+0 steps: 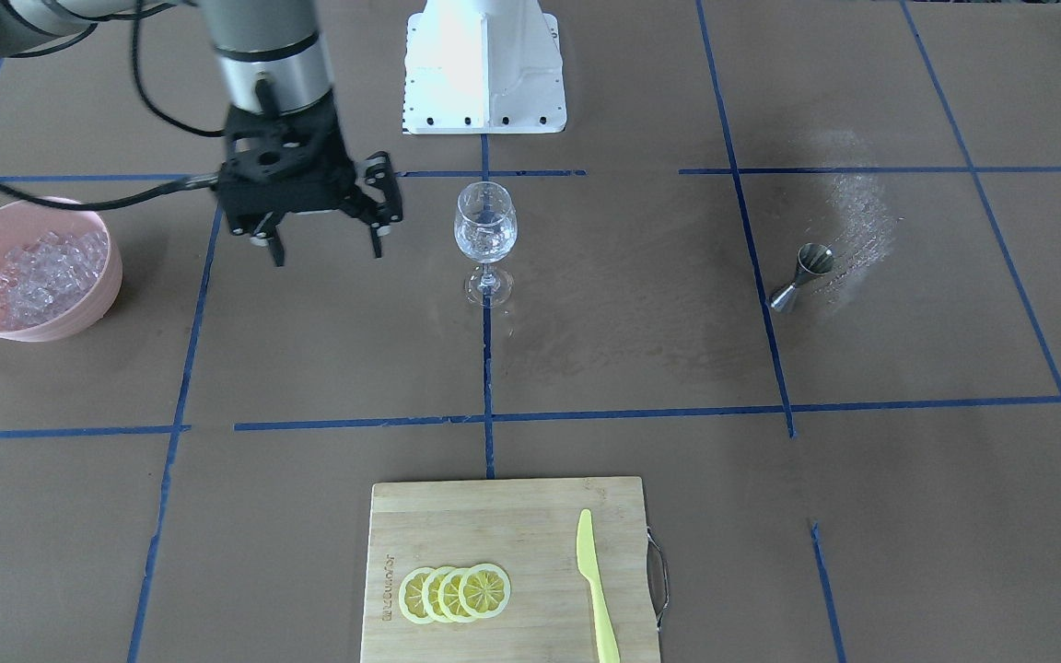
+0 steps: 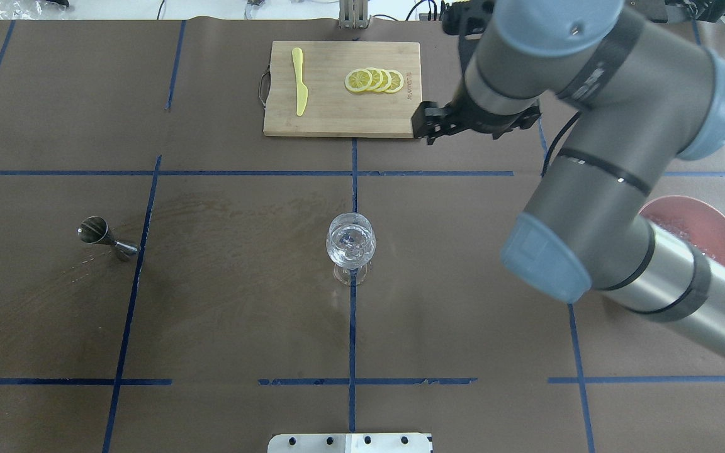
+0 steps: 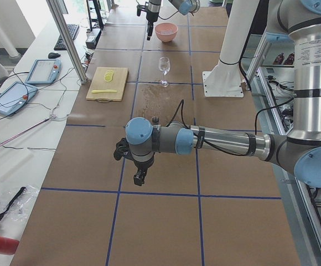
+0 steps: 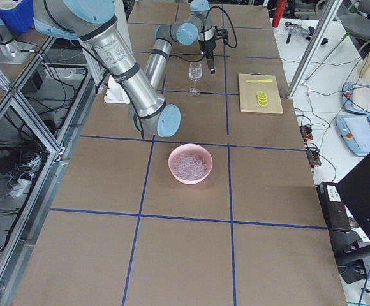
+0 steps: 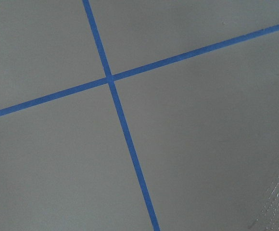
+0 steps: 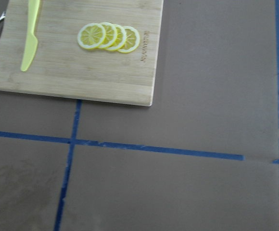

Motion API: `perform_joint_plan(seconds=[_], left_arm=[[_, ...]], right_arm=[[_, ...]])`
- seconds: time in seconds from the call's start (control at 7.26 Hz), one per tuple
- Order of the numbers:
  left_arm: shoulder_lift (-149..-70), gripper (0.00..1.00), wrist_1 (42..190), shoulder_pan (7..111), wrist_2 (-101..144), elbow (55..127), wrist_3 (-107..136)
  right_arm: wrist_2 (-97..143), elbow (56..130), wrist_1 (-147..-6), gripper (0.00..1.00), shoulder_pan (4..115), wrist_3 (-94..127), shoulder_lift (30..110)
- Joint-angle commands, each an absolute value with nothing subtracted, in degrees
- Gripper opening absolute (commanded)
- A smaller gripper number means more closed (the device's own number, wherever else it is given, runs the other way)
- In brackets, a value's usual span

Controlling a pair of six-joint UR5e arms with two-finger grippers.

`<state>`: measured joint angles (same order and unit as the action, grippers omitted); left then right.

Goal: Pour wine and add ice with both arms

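Observation:
The ice (image 1: 47, 272) is heaped in a pink bowl (image 1: 70, 324) at the table's end on my right. A clear wine glass (image 1: 485, 226) stands upright mid-table, with clear cubes showing in its bowl. No wine is in view. My right gripper (image 1: 327, 258) hangs open and empty above the table, between the pink bowl and the glass. In the overhead view the right arm (image 2: 589, 189) hides most of it. My left gripper (image 3: 139, 178) shows only in the exterior left view, high over bare table far from the glass. I cannot tell whether it is open or shut.
A steel jigger (image 1: 802, 274) stands upright beside a wet streak (image 1: 853, 221). A wooden cutting board (image 1: 503, 525) at the far edge holds lemon slices (image 1: 453, 592) and a yellow knife (image 1: 595, 589). The white base block (image 1: 484, 64) sits behind the glass.

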<state>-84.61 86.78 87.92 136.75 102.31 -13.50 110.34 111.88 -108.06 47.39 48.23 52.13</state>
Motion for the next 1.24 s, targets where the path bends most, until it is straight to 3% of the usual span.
perform_joint_plan(seconds=[0.0, 0.69, 0.83, 1.1], left_arm=[[-84.64, 1.00, 86.84, 87.98, 136.85, 102.92, -13.54], [-84.29, 1.00, 86.84, 89.21, 136.84, 104.24, -13.54], [-84.20, 1.00, 86.84, 89.21, 136.85, 104.15, -13.54], [-83.68, 1.00, 86.84, 89.21, 136.41, 103.71, -13.27]], right_arm=[[120.38, 111.88, -107.84, 1.00, 61.38, 24.80, 62.79], [130.78, 111.36, -97.30, 1.00, 85.04, -5.51, 96.18], [130.35, 108.57, -97.12, 1.00, 86.03, -5.80, 100.33], [130.52, 106.00, -97.12, 1.00, 87.36, -5.89, 101.16]])
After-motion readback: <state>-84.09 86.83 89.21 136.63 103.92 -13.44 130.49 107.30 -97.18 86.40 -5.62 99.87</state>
